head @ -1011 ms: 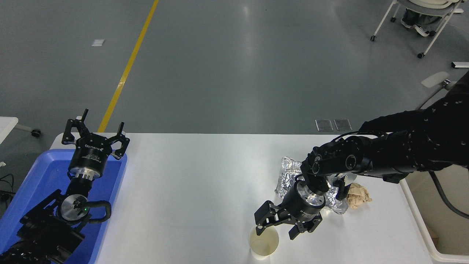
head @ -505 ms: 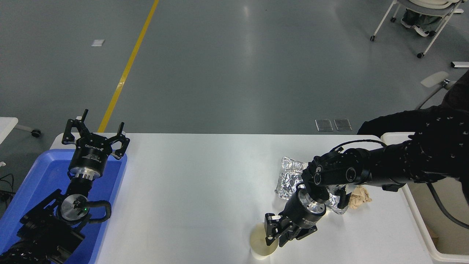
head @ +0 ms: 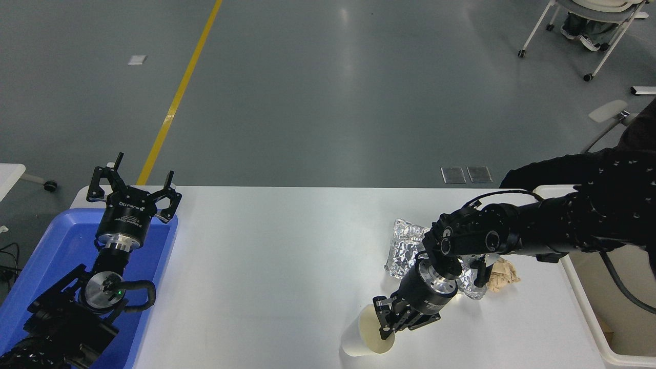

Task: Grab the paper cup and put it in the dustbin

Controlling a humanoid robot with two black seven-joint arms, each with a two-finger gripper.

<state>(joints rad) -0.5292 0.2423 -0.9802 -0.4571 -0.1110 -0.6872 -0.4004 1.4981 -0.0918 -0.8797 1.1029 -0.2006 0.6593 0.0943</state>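
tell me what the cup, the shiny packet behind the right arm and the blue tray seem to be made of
The paper cup, gripped at its rim by the right gripper, looks like thin matte paper: white outside, cream inside. The shiny packet looks like metallic foil or foil-lined film, from its crinkled mirror-like facets. The blue tray seems to be smooth moulded plastic with a soft sheen.

White table (head: 266,266): foil (head: 405,246), paper ball (head: 503,274)

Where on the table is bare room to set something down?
Bare: the wide middle between the blue tray and the paper cup held by the right gripper. Crowded: the foil bag and brown paper ball beside the dustbin.
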